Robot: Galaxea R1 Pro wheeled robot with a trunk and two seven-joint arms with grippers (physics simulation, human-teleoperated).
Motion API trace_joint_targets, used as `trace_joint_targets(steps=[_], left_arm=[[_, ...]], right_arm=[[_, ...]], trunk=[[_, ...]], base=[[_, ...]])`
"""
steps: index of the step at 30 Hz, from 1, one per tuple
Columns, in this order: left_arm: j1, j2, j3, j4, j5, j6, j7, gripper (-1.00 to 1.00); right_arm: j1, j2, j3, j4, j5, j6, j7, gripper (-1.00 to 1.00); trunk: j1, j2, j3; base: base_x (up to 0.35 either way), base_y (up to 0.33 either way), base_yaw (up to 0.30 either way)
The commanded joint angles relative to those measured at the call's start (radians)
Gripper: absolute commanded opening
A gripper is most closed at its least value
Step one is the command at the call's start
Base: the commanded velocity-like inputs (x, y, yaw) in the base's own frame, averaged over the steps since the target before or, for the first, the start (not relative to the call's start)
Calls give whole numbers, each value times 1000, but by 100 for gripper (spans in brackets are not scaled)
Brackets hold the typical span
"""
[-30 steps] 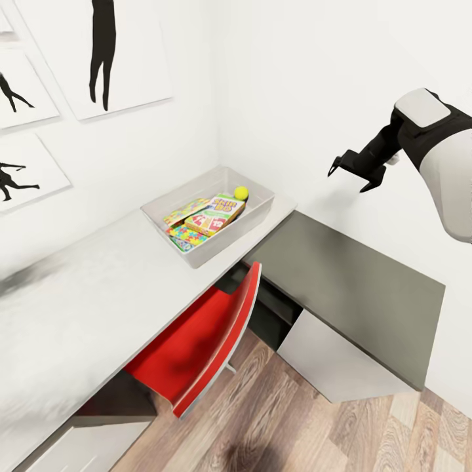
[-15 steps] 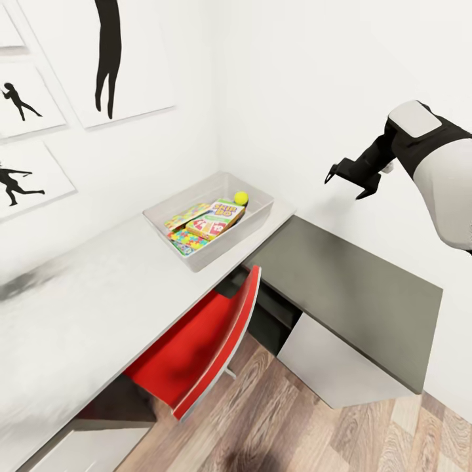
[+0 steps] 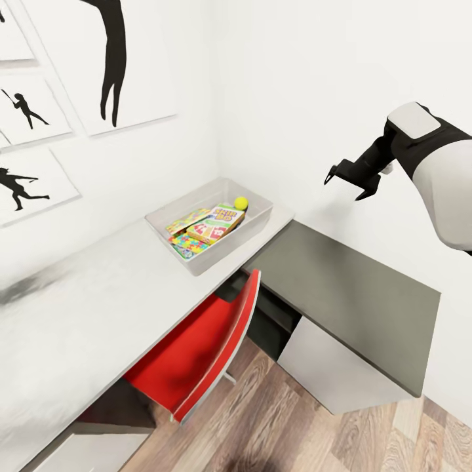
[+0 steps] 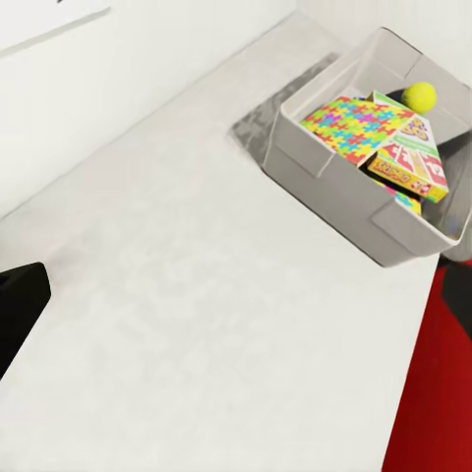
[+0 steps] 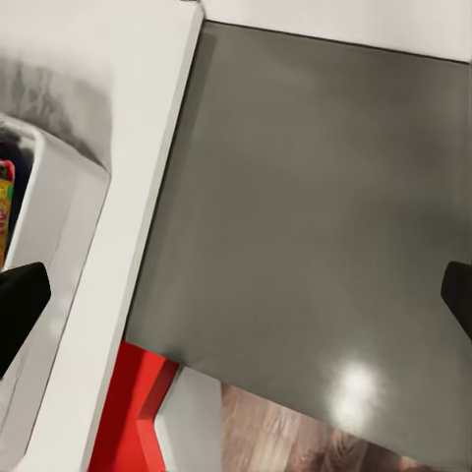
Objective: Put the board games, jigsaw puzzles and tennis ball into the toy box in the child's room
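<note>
The light-grey toy box (image 3: 196, 262) stands on the pale table (image 3: 92, 308) in the corner. Inside lie the tennis ball (image 3: 240, 203), a Skip-Bo board game (image 3: 215, 224) and two bright jigsaw puzzles (image 3: 187, 221) (image 3: 186, 246). My right gripper (image 3: 344, 186) hangs open and empty in the air, to the right of the box, above the table's dark-grey section (image 3: 341, 288). The left wrist view looks down on the toy box (image 4: 334, 187), the ball (image 4: 420, 95), a puzzle (image 4: 359, 126) and the Skip-Bo box (image 4: 408, 162); my left gripper (image 4: 236, 300) is open over bare tabletop. The bed is out of view.
A red chair (image 3: 196, 341) is tucked under the table, just in front of the box. Framed black silhouette pictures (image 3: 111, 59) hang on the left wall. White walls close the corner behind the table. Wood floor (image 3: 282, 426) lies in front.
The whole head view has shifted a little, so the camera moved. My right gripper dipped and turned slightly a second ago and has held still since. The box's contents lie as before.
</note>
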Motion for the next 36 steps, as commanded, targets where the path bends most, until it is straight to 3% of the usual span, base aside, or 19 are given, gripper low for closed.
trace_joint_targets(steps=[1,36], left_arm=[[-2,0,-1,1,0,5,-3,100],[0,-24,-5,1,-20,5,-3,100]], right_arm=[[0,1,-3,-1,-6,3,-9,100],[34,0,-6,-1,-5,3,-7,100]], trunk=[[0,-1,1],[0,-1,59]], base=[[0,0,0],[0,0,0]])
